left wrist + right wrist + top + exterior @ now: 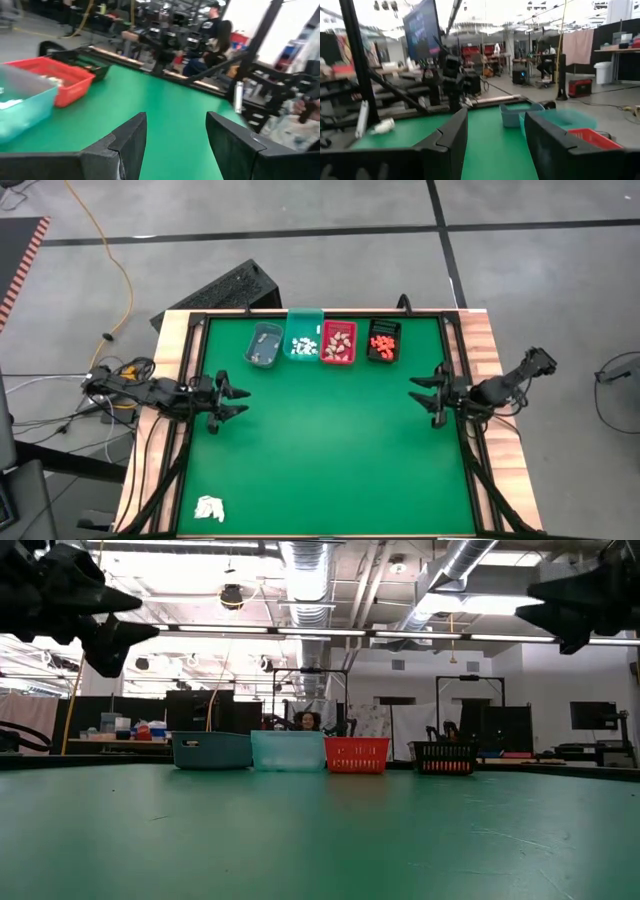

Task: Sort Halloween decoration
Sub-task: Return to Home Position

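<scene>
Halloween decoration (339,346), grouped by kind along the far edge of the table (330,465): white pieces (303,346) are lying in the teal bin (304,314), tan pieces (340,340) in the red bin (338,323) just to its right, and orange pieces (383,343) in the black bin (384,326) at the far right; the grey bin (262,332) at the left is holding a couple of small pale pieces. The left gripper (243,401) is hovering over the table's left side, fingers apart and empty; the right gripper (414,394) is mirroring it on the right, likewise apart and empty. Homing well probably calls for keeping both arms raised and clear of the bins. Count: four bins, three kinds, two grippers, one white papery wad (209,508) at the near left; the pieces are too small to number.
</scene>
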Tool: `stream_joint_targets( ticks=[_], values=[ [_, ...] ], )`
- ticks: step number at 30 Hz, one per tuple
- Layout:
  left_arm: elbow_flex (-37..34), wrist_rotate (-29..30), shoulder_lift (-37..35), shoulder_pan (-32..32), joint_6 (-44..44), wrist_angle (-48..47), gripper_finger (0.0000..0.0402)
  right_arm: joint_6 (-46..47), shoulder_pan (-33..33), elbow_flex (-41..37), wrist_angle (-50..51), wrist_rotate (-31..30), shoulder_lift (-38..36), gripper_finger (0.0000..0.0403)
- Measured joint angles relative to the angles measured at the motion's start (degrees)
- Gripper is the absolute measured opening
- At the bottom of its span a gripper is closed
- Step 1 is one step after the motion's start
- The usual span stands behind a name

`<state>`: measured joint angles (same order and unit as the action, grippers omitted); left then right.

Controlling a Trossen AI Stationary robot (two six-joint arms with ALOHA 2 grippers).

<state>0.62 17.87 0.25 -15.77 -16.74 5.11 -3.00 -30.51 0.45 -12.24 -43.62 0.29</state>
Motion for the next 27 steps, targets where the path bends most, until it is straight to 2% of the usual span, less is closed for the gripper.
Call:
stream_joint_targets(
  ticks=[3,11,27],
  values=[
    [0.00,1.92,0.00,0.00,-1.03,-0.77,0.0194,-0.03,0.34,0.00,2.52,0.07,0.00,0.0191],
    [-0.02,2.00,0.00,0.00,-0.96,-0.84,0.0194,-0.03,0.32,-0.04,7.11,0.08,0.02,0.0192],
    [-0.07,1.99,0.00,0.00,-1.01,-0.91,0.0194,-0.02,0.30,-0.09,7.27,0.07,0.00,0.0192]
  ],
)
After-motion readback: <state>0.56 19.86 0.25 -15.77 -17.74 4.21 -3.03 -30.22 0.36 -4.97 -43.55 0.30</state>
